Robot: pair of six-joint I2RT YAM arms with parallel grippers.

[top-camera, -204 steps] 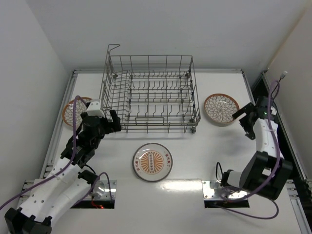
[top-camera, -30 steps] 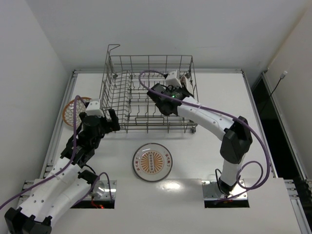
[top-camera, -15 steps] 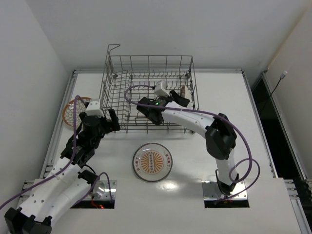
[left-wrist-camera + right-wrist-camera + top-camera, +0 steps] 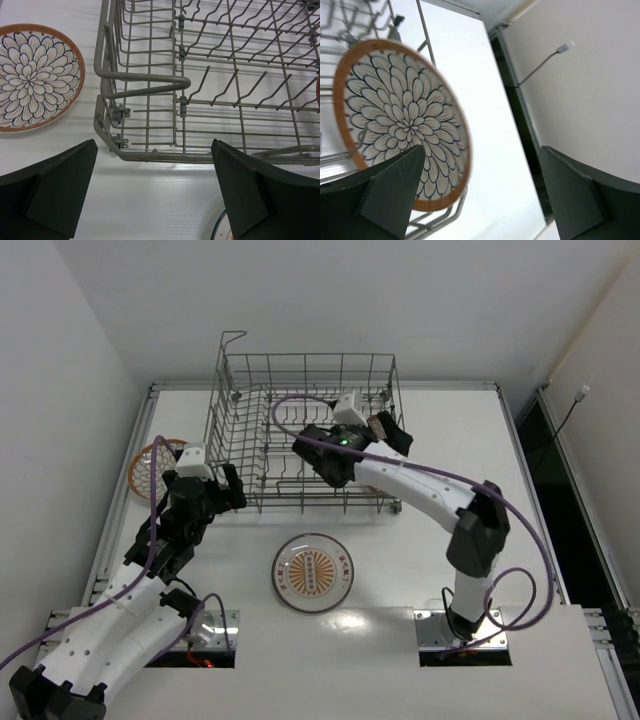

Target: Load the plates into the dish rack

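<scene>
The grey wire dish rack (image 4: 300,390) stands at the back middle of the table. One lattice plate (image 4: 400,120) stands on edge inside its right end and shows edge-on in the top view (image 4: 377,426). My right gripper (image 4: 390,434) is open just beside this plate, and nothing is between its fingers (image 4: 480,195). A second lattice plate (image 4: 148,468) lies flat left of the rack (image 4: 37,77). The sunburst plate (image 4: 312,572) lies flat in front of the rack. My left gripper (image 4: 208,490) is open and empty by the rack's front-left corner (image 4: 145,80).
The right arm's purple cable (image 4: 290,405) loops over the rack's middle. White walls close in the table on the left, back and right. A dark gap (image 4: 515,115) runs along the table's right edge. The arm bases (image 4: 200,630) sit at the near edge.
The lattice plate that lay right of the rack now stands in the rack. In the last half second my right gripper shifted a little right and back. The left arm has not moved.
</scene>
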